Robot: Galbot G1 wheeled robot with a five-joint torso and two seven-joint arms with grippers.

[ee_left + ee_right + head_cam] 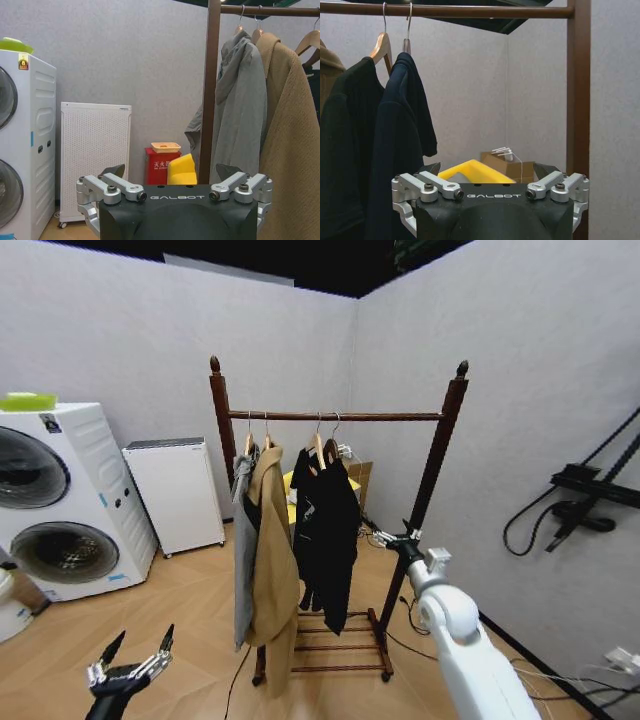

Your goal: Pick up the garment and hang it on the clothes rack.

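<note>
**Both arms empty-handed in front of a rack that already looks full**

Here we are facing the clothes rack (432, 470), dark wooden posts with ball finials and the rail running across the top. Four hangers are on that rail. Toward the left post hang a grey jacket (243, 540) and a long tan coat (274, 570); nearer the middle hang the dark pieces, and the long black garment (338, 540) is among them, its metal hook over the rail and its fabric dropping limp toward the slatted shelf at the foot.

The left end effector (132, 660) sits low, well short of the rack and off to the side of the left post, fingers spread wide and holding nothing. The right end effector (395, 538) is stretched out on its white arm, up close by the right post, and from its wrist view its fingers also stand apart with nothing between them.

So which step is this? I'd judge it either the very end, garment hung and arms free, or the very start of a reach. With the black piece on the rail and neither arm gripping anything, the hang looks done.

If a grasp is in fact wanted, the right arm would have to swing inward from the post toward the hanger's neck, just under the hook, staying clear of the neighbouring dark top (350, 150).
</note>
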